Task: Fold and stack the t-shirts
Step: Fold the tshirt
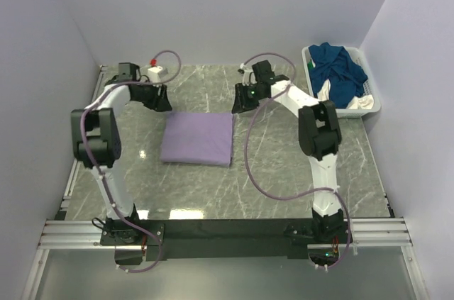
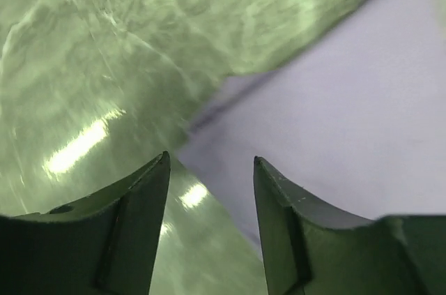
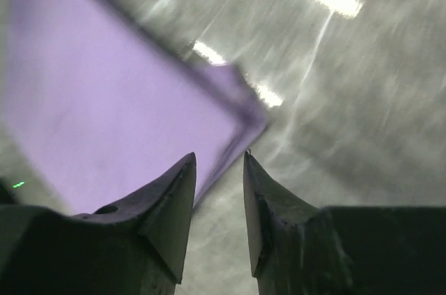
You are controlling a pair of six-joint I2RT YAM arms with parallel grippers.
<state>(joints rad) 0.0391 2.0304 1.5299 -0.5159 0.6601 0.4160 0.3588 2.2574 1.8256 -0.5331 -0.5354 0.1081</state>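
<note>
Hovering at the two far corners of a folded lilac t-shirt, both arms are reaching out over the green marbled table. The left gripper is hanging just beyond the shirt's far left corner, released, with its jaws parted and nothing between them. In its wrist view the cloth's corner is lying just ahead of the fingertips and spreading off past one finger, while bare tabletop is showing ahead of the other. The right gripper is sitting at the shirt's far right corner, likewise let go, its two dark fingers standing a narrow gap apart and gripping nothing. Its wrist camera is showing the lilac corner directly ahead of that gap, with the rest of the shirt running away to one side. Whether either gripper is touching the cloth cannot be told. The shirt is lying flat as a neat rectangle between the two grippers, on the side toward the arm bases. Well off to the right gripper's outer side, at the table's far right corner, a white slatted basket is holding crumpled dark teal t-shirts and some white cloth.
</note>
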